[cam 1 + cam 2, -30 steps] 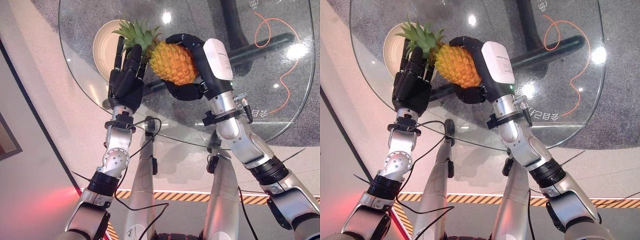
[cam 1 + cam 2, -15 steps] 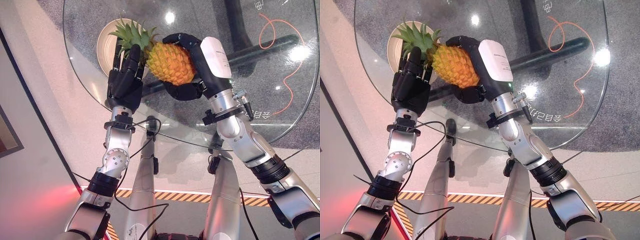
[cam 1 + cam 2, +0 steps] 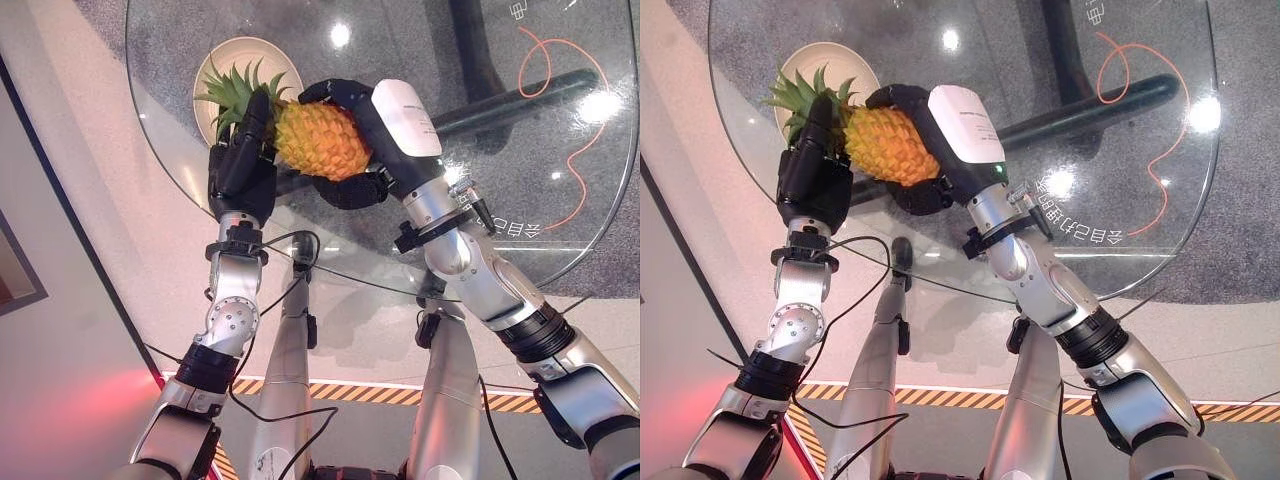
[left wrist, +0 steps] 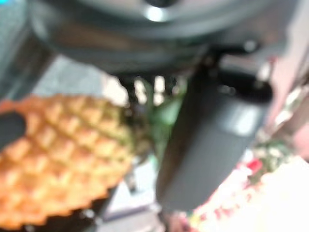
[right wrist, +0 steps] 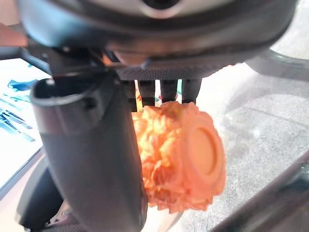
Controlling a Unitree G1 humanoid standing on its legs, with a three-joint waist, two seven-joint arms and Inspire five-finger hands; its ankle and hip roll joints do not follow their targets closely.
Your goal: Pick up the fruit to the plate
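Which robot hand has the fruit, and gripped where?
Right robot hand is curled round the pineapple at its orange body. Left robot hand rests straight-fingered against the leafy crown end.

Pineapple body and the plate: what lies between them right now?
In the left eye view, the pineapple's leafy crown and the left robot hand at it lie between the body and the plate.
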